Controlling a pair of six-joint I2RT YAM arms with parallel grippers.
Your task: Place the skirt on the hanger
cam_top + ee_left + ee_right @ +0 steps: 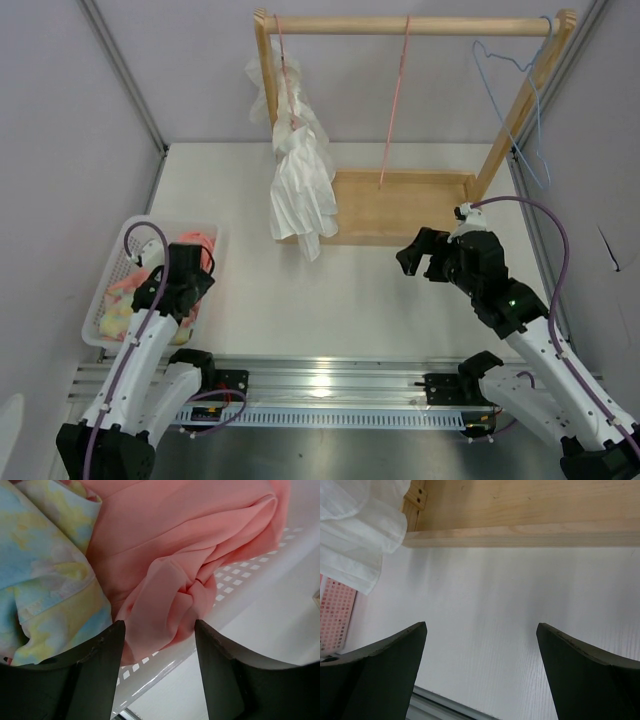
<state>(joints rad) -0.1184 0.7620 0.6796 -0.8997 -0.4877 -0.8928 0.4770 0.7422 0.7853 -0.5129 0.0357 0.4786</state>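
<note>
The salmon-pink skirt (200,555) lies bunched in a white basket (110,270) at the left; it also shows in the top view (195,245). My left gripper (159,630) is open, with its jaws on either side of a fold of the skirt at the basket's rim; in the top view it (188,300) hangs over the basket. The thin pink hanger (395,100) hangs empty from the wooden rail (420,25). My right gripper (420,262) is open and empty above the bare table in front of the rack; it also shows in the right wrist view (481,630).
A yellow-and-blue patterned cloth (45,570) lies beside the skirt in the basket. A white ruffled garment (300,185) hangs at the rail's left end. A light-blue hanger (520,100) hangs at the right post. The rack's wooden base (400,205) sits behind my right gripper.
</note>
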